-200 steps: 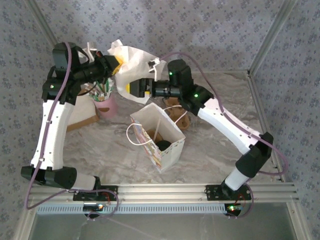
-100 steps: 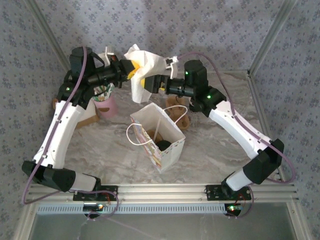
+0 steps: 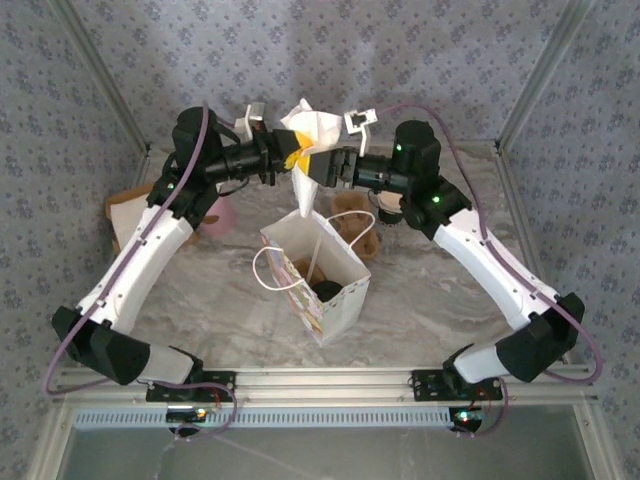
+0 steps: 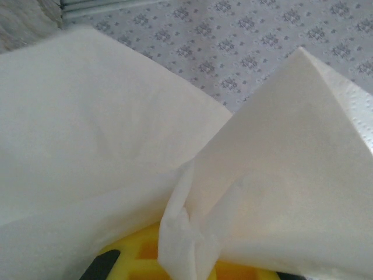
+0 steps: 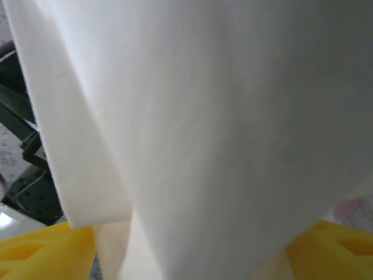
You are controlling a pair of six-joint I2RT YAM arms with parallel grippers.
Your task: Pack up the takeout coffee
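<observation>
Napkin [image 3: 312,150]: white, pinched by left gripper [image 3: 287,158], right gripper [image 3: 322,166] closing on it, above bag [image 3: 340,290]. Coffee [image 3: 326,291] sits inside bag. Step: adding napkin; next, lower and release into opening.

White arms, black joints, purple cables
</observation>
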